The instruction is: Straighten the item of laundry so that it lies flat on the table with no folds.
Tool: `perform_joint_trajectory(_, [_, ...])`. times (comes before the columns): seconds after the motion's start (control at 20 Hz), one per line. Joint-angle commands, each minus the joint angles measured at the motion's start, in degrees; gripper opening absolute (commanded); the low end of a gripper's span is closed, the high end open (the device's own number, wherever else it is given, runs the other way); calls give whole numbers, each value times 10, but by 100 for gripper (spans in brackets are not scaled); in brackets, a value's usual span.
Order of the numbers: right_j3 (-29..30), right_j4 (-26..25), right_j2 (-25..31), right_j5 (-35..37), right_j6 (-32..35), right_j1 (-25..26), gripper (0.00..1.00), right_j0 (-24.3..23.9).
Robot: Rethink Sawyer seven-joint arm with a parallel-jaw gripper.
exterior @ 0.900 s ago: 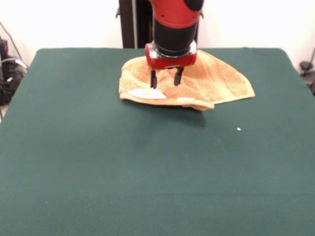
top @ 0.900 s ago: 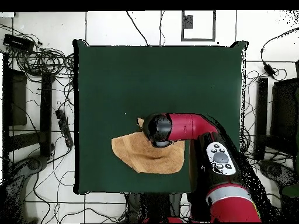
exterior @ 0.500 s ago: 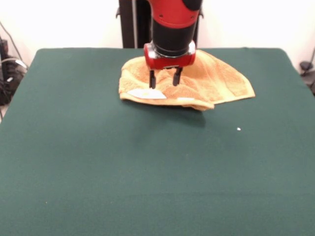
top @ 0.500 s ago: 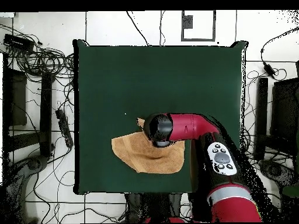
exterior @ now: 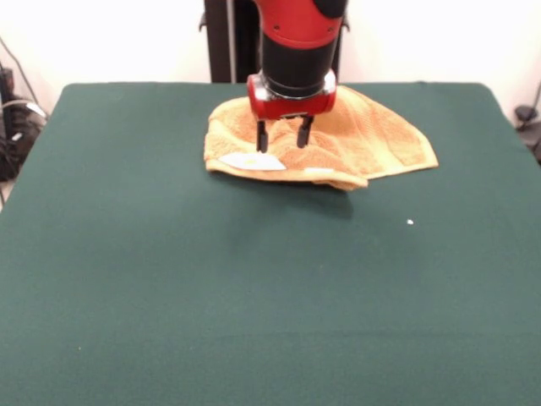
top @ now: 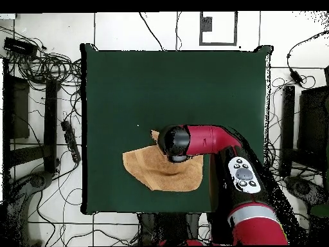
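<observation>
While the towel [exterior: 325,144] lies bunched at the robot's end of the table [exterior: 254,296], the pincer [exterior: 281,142] hangs over its rumpled middle with its two fingers spread apart and nothing between them; whether the tips touch the cloth cannot be told from the front view. Just below the pincer's left-hand finger in that view, a white label [exterior: 252,161] sits on a hem that is turned over onto the towel. Away to the other side, a flatter corner sticks out from under a doubled layer. From overhead the wrist covers part of the towel [top: 157,168].

The terry looks soft, light and limp, so it should drape and drag rather than slide as one piece, and its loops should give good friction. The folded-over hem by the label seems the sensible place to pinch, taking only the top layer.
</observation>
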Motion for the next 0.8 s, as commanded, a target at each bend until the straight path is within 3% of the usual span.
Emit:
perform_joint_trajectory(0.05, [19,24,69,-2,30,26,100,19])
perform_joint_trajectory(0.8, [39,49,67,-20,71,28,100,37])
